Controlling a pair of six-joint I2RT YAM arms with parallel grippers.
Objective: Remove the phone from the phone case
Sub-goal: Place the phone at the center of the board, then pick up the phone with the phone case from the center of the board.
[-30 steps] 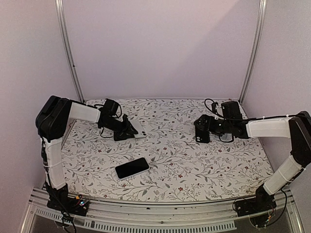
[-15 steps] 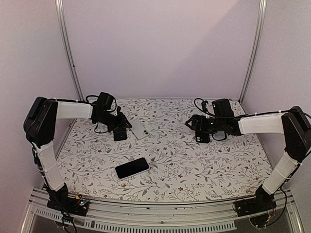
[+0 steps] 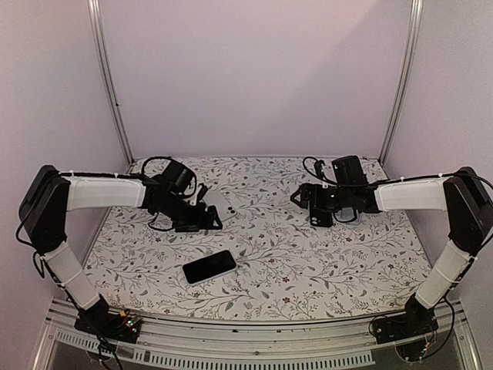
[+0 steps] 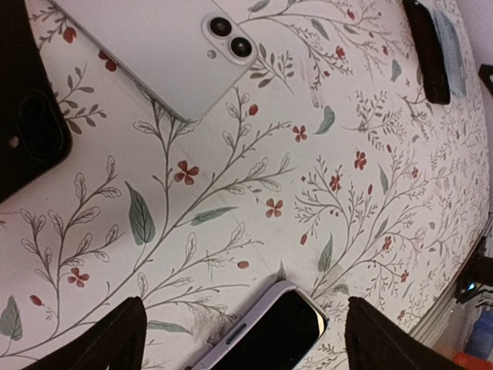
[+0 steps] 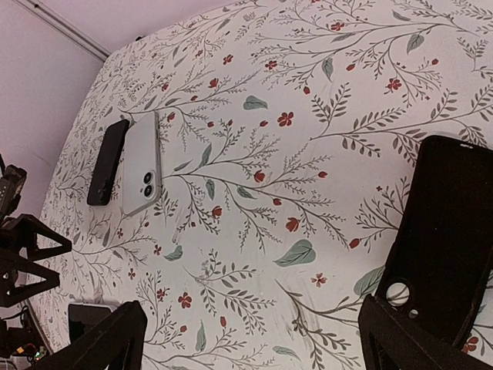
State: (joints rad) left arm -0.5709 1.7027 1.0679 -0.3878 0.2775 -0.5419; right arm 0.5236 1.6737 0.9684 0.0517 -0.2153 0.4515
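Observation:
A phone [image 3: 209, 267] lies screen up in a lavender case near the table's front; its top end [image 4: 266, 331] shows between my left fingers, lower down. A bare white phone [image 3: 219, 202] [image 4: 154, 46] [image 5: 142, 162] lies face down on the cloth, its twin lenses showing. My left gripper [image 3: 202, 220] [image 4: 246, 339] hovers just in front of it, open and holding nothing. A black case [image 4: 31, 131] [image 5: 108, 162] lies beside the white phone. My right gripper [image 3: 306, 204] [image 5: 254, 343] is open and empty over the cloth, next to another black case [image 3: 320, 217] [image 5: 447, 239].
The floral cloth [image 3: 269, 254] covers the table. Metal posts [image 3: 108, 77] stand at the back corners against pale walls. A rail [image 3: 246, 351] with cabling runs along the near edge by the arm bases.
My left gripper has opened and let go of the white phone, which now lies flat on the cloth. The left arm has risen and moved toward the table's front. The right gripper edged left.

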